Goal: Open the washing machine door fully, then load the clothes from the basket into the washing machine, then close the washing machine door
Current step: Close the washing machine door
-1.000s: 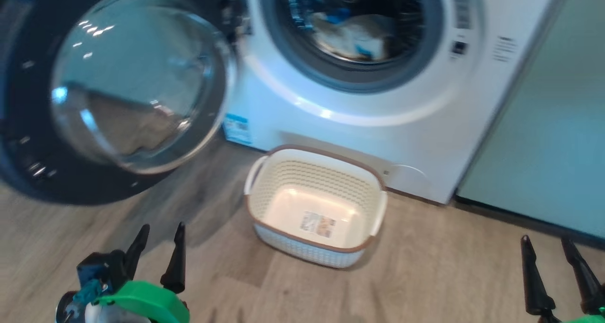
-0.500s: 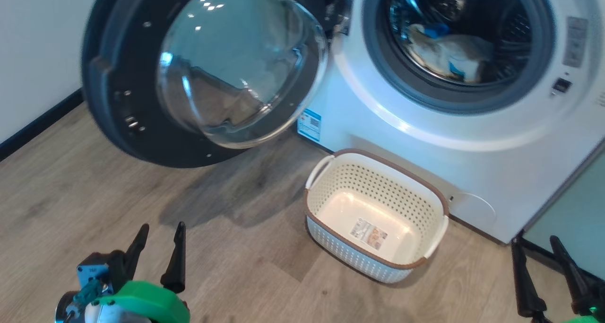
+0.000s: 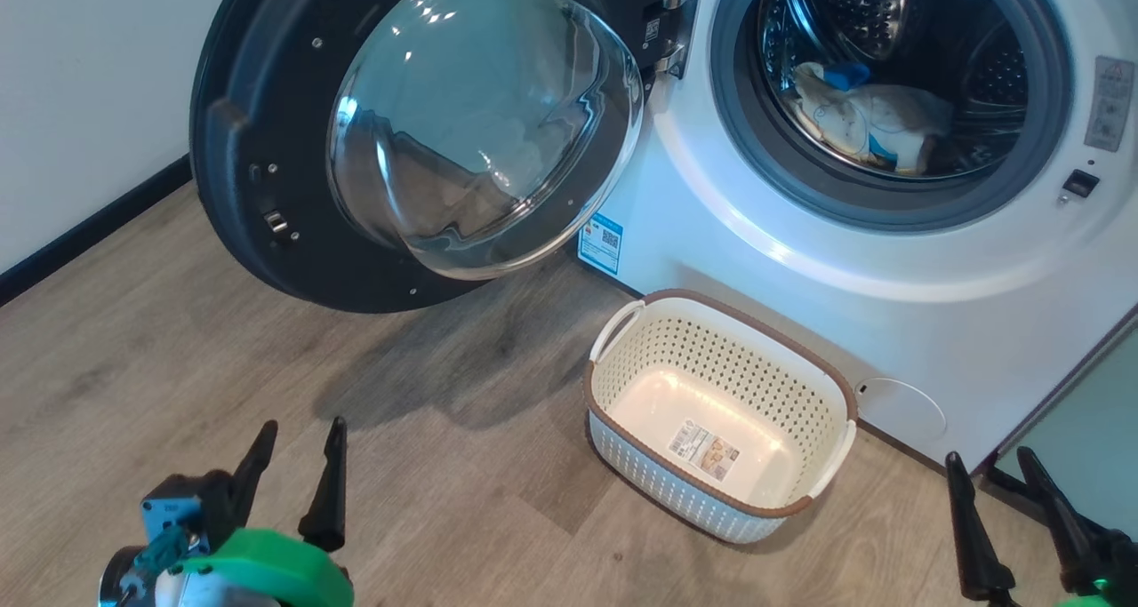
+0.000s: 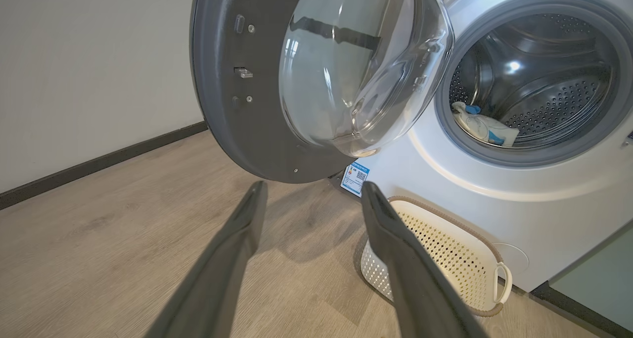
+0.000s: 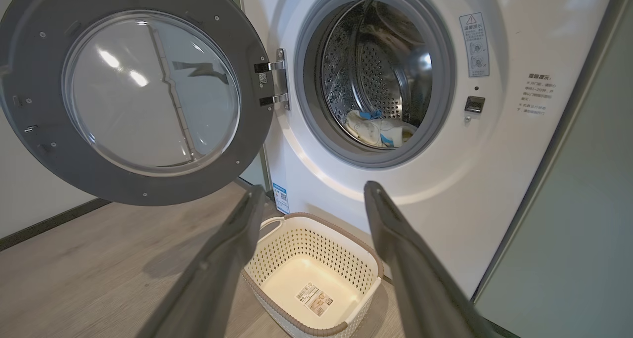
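Observation:
The white washing machine [image 3: 800, 260] stands with its round black door [image 3: 258, 189] swung wide to the left, glass bowl [image 3: 480, 118] facing me. Pale yellow clothes with a blue piece [image 3: 876, 114] lie in the steel drum [image 5: 381, 128]. The cream basket [image 3: 822, 385] sits on the floor before the machine, holding nothing but its label [image 3: 704, 448]. My left gripper [image 3: 298, 438] is open at the lower left, well back from the door. My right gripper [image 3: 991, 469] is open at the lower right, beside the basket. Both hold nothing.
A pale wall with a dark skirting board [image 3: 89, 225] runs along the left. A pale green cabinet [image 3: 1093, 420] adjoins the machine's right side. Wood floor [image 3: 267, 376] lies between me and the door. A blue-bordered sticker [image 3: 601, 243] and a round cap [image 3: 900, 409] sit low on the front.
The head camera has turned, so the whole picture slid right and sharpened. Door, basket and clothes stay put. Both grippers remain open in the same corners.

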`<state>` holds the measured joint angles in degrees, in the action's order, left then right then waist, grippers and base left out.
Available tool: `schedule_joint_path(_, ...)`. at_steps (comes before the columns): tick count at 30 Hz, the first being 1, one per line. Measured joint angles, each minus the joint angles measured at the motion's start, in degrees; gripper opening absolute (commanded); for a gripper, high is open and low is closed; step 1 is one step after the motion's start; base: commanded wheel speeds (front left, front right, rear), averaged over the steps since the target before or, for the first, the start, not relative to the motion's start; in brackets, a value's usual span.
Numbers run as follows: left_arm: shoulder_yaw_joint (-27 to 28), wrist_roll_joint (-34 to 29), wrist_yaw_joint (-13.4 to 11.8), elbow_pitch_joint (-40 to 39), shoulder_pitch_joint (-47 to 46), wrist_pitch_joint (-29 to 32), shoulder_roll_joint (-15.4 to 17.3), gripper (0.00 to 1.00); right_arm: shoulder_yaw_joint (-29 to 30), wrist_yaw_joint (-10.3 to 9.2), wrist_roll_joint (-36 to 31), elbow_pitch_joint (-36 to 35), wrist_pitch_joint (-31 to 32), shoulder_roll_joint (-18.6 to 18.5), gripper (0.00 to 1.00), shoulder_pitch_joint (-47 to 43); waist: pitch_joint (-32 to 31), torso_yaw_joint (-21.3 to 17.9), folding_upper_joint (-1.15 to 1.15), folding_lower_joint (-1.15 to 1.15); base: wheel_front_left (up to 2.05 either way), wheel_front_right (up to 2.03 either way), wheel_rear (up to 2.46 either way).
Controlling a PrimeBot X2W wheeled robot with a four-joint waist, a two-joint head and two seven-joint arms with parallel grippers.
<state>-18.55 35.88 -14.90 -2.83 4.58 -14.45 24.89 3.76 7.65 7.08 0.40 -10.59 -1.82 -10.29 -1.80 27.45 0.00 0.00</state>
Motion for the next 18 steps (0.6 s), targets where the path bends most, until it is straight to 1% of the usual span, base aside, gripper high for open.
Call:
schedule_joint_path(8,-0.01,0.00,-0.21,-0.15,0.00,0.00,0.14,1.00,-0.08,0.00,-0.01,-0.01,0.00,0.00,1.00,0.00,0.05,-0.19,0.00,0.00,0.00,0.00,0.00)
schedule_joint_path(9,-0.02,0.00,-0.21,-0.15,0.00,0.00,0.18,0.95,-0.08,0.00,-0.01,-0.01,0.00,0.00,1.00,0.00,0.03,-0.17,0.00,0.00,0.00,0.00,0.00)
schedule_joint_path(10,-0.02,0.00,-0.21,-0.15,0.00,0.00,0.20,0.53,-0.08,0.00,-0.01,-0.01,0.00,0.00,1.00,0.00,0.02,-0.14,0.00,0.00,0.00,0.00,0.00)
schedule_joint_path(11,-0.04,0.00,-0.21,-0.14,0.00,0.00,0.21,0.53,-0.08,0.00,-0.01,-0.03,0.00,0.00,1.00,0.00,0.02,-0.11,0.00,0.00,0.00,0.00,0.00)
schedule_joint_path(12,-0.04,0.00,-0.20,-0.14,0.00,0.01,0.22,0.31,-0.08,0.00,-0.01,-0.03,0.00,0.00,1.00,0.00,0.05,-0.08,0.00,0.00,0.00,0.00,0.00)
schedule_joint_path(13,-0.07,0.00,-0.20,-0.13,0.00,0.01,0.25,0.00,-0.08,0.00,-0.01,-0.03,0.00,0.00,1.00,0.00,0.06,-0.04,0.00,0.00,0.00,0.00,0.00)
schedule_joint_path(18,-0.20,0.01,0.19,-0.10,0.00,0.01,0.32,0.00,-0.07,0.00,-0.01,-0.08,0.00,0.00,1.00,0.00,0.16,0.24,0.00,0.00,0.00,0.00,0.00)
